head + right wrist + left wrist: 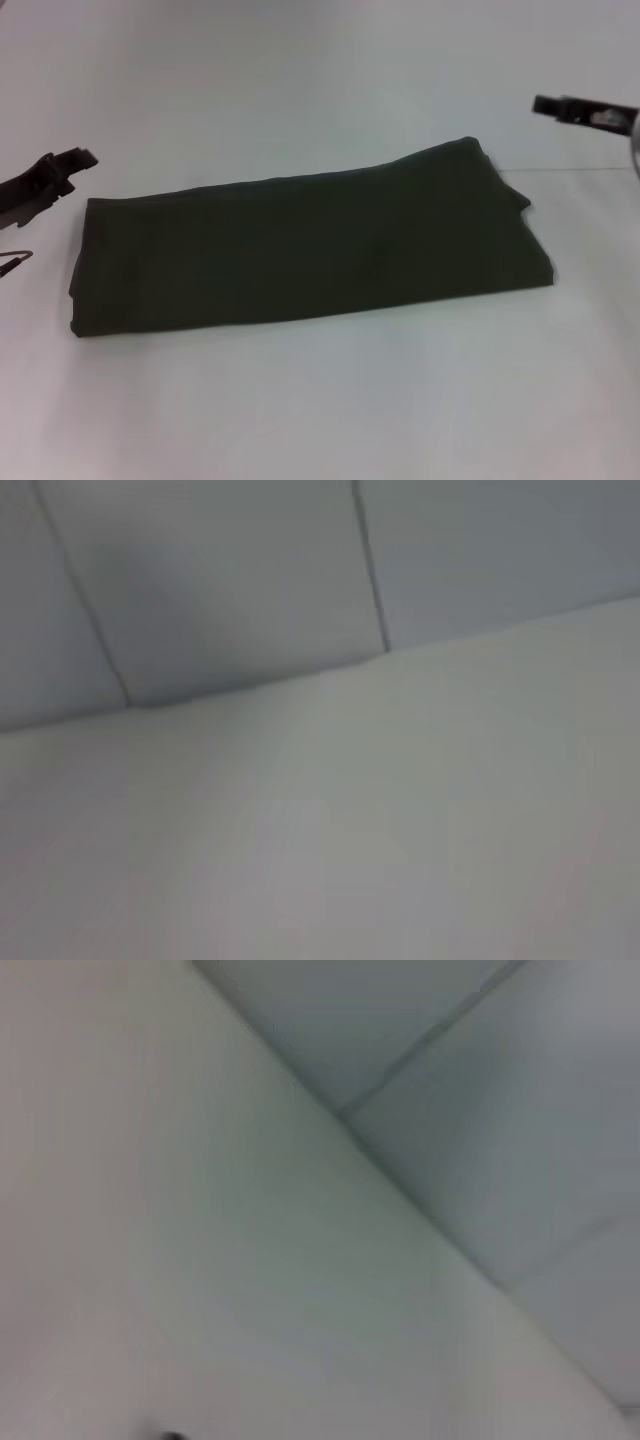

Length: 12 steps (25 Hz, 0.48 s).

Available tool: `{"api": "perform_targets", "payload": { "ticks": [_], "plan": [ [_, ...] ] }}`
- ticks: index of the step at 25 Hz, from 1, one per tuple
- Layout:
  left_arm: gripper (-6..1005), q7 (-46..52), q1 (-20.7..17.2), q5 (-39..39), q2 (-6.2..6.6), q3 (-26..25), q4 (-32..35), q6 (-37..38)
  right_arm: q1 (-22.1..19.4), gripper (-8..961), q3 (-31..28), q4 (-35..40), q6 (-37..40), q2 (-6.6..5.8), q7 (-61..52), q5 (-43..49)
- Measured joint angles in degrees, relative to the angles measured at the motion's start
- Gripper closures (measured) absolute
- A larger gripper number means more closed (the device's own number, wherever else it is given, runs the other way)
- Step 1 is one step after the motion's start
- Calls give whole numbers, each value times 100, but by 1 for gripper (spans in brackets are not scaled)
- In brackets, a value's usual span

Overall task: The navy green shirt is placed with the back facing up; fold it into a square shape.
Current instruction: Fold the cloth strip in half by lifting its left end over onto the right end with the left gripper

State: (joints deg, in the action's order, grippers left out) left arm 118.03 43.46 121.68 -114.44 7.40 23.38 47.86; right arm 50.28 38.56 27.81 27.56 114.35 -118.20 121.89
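Broadly, the white table point(300, 420) fills the head view and carries a single item. The navy green shirt point(300, 250) lies flat near the middle of it, folded into a long band that runs from the robot's left to its right, the right end sitting a little farther from the robot than the left. Its upper face is plain, with no lettering showing. The long edges are fairly straight; at the right end the layers do not line up exactly, and a small step of cloth shows at the far corner.

The left gripper point(72, 160) is at the left edge of the head view, just beyond the shirt's left far corner, apart from the cloth and holding nothing. Whether its fingers are parted cannot be told from this angle. The right gripper point(565, 106) enters at the right edge, beyond the shirt's right end and well clear of it, also holding nothing; its opening likewise cannot be told.

Both wrist views show only bare table surface and pale panels with dark seams behind it; no shirt and no fingers appear in them.
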Motion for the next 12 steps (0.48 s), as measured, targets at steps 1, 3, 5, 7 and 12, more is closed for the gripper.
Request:
{"api": "perform_targets", "payload": {
  "ticks": [1,3,5,7,12],
  "plan": [
    [587,-92,-69,-23,20,-11,80,321,-139,415,6,201,158,17,79,-214],
    [504,-283,-246,-60,56,-5,331,1254,-439,375,12,567,604,34,361,-737],
    [422,-317,-307,-58,65,4,423,1582,-698,335,1,755,1197,-18,714,-1328],
    [339,-348,-450,-17,94,21,593,2177,-946,296,-3,799,1981,-150,980,-1883],
    [290,-347,-780,117,168,308,918,3117,-1250,241,0,733,3550,-483,1137,-2180]
  ]
}}
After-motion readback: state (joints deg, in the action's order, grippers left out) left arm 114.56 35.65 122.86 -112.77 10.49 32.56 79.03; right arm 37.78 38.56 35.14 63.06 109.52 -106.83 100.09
